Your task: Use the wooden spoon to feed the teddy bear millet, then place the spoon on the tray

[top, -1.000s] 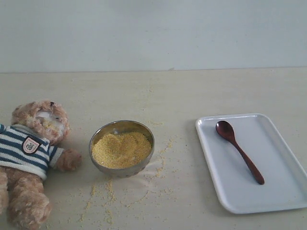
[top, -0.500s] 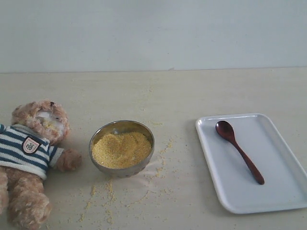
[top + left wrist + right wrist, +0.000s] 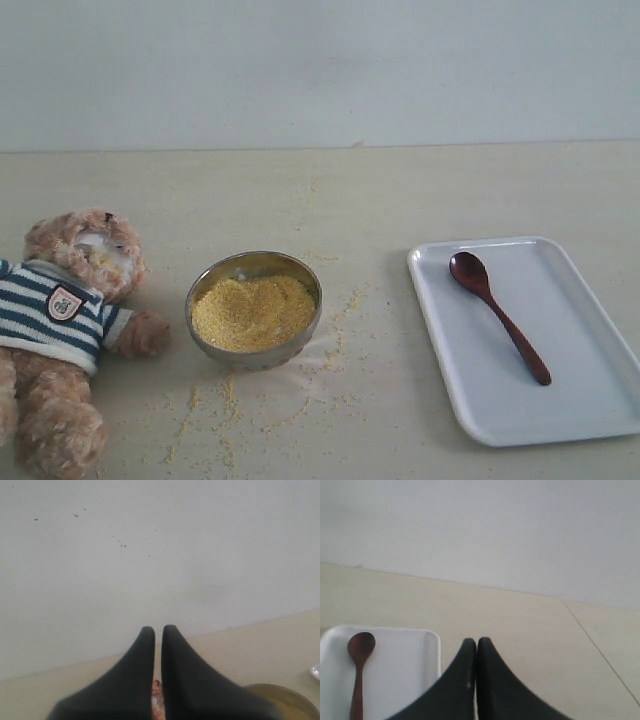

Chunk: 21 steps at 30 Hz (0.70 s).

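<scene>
We see wooden spoon (image 3: 497, 315) flat on tray (image 3: 580, 410), millet (image 3: 252, 312) strewn round steel bowl (image 3: 250, 357); left hand (image 3: 158, 630), right hand (image 3: 477, 641) clenched, empty. We judge: finished or unstarted.

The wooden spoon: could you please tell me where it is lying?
In the exterior view, the wooden spoon lies on the tray at the right, apart from the millet bowl.

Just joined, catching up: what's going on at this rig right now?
Nothing is being handled. The left gripper and right gripper are shut and empty. The small dark reddish-brown wooden spoon lies on the large white rectangular plastic tray. The light-brown plush teddy bear lies beside the round steel bowl of yellow millet, grains scattered around.
</scene>
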Available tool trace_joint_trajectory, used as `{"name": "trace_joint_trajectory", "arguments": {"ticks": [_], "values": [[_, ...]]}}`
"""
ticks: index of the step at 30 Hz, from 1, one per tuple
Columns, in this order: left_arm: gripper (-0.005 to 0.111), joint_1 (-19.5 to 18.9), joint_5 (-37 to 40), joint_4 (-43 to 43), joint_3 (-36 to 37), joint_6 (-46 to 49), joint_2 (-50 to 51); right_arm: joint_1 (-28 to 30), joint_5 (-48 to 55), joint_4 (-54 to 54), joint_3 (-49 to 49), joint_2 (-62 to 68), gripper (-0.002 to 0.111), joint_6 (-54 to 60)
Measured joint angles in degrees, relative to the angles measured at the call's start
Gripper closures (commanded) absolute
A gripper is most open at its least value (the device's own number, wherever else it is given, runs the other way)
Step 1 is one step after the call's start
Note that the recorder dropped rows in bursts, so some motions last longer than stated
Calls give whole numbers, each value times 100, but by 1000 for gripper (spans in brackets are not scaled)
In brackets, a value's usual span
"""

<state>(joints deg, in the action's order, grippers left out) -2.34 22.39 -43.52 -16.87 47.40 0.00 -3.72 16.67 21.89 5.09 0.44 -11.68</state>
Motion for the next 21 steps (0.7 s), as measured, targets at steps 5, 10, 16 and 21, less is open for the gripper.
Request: {"name": "trace_joint_trajectory", "arguments": {"ticks": [5, 10, 16, 21], "values": [[102, 0, 0, 0, 0, 0, 6, 281, -771, -69, -473, -8, 108, -358], [102, 0, 0, -10, 0, 0, 0, 303, -605, -608, -473, -13, 108, -258], [102, 0, -10, -10, 0, 0, 0, 303, 168, -1736, -513, -13, 108, 886], [102, 0, -10, -10, 0, 0, 0, 303, 192, -1344, -513, -13, 108, 1110]]}}
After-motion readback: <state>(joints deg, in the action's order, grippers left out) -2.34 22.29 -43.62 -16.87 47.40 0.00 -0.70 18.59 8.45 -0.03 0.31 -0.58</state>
